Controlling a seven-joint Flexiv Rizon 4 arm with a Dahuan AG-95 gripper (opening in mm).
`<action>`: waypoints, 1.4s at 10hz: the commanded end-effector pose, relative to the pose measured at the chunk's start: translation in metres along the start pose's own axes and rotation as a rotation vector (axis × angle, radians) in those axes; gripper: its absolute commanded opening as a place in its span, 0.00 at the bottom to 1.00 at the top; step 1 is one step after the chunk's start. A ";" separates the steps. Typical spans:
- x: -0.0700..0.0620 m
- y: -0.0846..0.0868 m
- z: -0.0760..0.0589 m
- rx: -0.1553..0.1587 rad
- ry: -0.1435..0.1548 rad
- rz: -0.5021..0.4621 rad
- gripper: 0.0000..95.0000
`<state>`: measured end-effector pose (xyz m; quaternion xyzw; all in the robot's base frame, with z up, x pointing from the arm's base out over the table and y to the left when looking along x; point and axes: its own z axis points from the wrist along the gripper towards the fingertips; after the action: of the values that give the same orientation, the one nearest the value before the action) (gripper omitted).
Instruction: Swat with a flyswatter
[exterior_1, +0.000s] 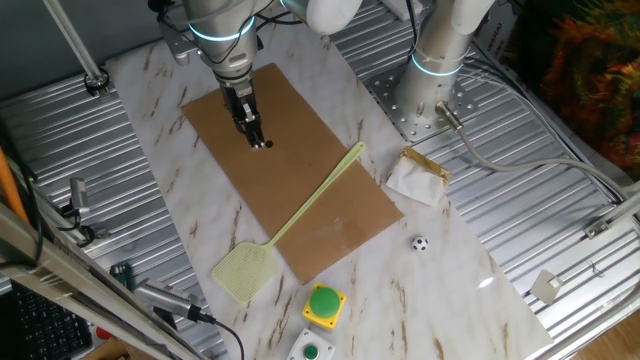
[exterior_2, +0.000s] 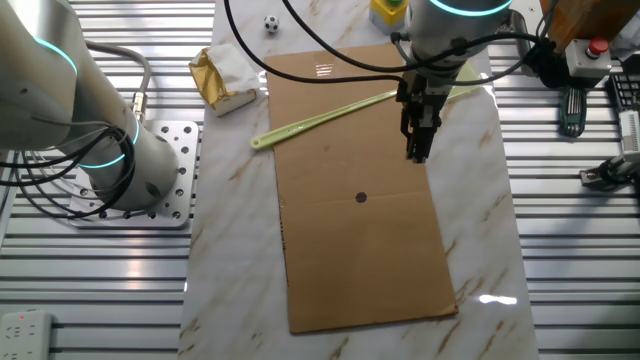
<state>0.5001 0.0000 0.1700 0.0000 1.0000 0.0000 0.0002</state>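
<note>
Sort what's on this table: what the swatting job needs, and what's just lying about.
For the job:
flyswatter
gripper, apart from the flyswatter
brown sheet with a small dark spot

Lying about:
miniature soccer ball
crumpled wrapper
yellow box with green button

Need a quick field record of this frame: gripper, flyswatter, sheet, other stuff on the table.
gripper: above the brown sheet, pointing down, holding nothing; open or shut unclear
flyswatter: untouched, lying diagonally across the sheet, mesh head off the sheet edge on the marble
brown sheet: flat on the marble table, small dark dot near its middle
contact: gripper apart from the flyswatter handle
other items: small black-and-white ball; white-and-gold packet; yellow box with green button
</note>
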 end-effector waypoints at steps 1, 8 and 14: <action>0.000 0.000 0.000 -0.002 -0.054 -0.135 0.00; 0.001 0.001 -0.001 -0.028 -0.050 -0.122 0.00; 0.001 0.001 -0.002 -0.028 -0.049 -0.124 0.00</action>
<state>0.4988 0.0009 0.1723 -0.0620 0.9977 0.0137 0.0247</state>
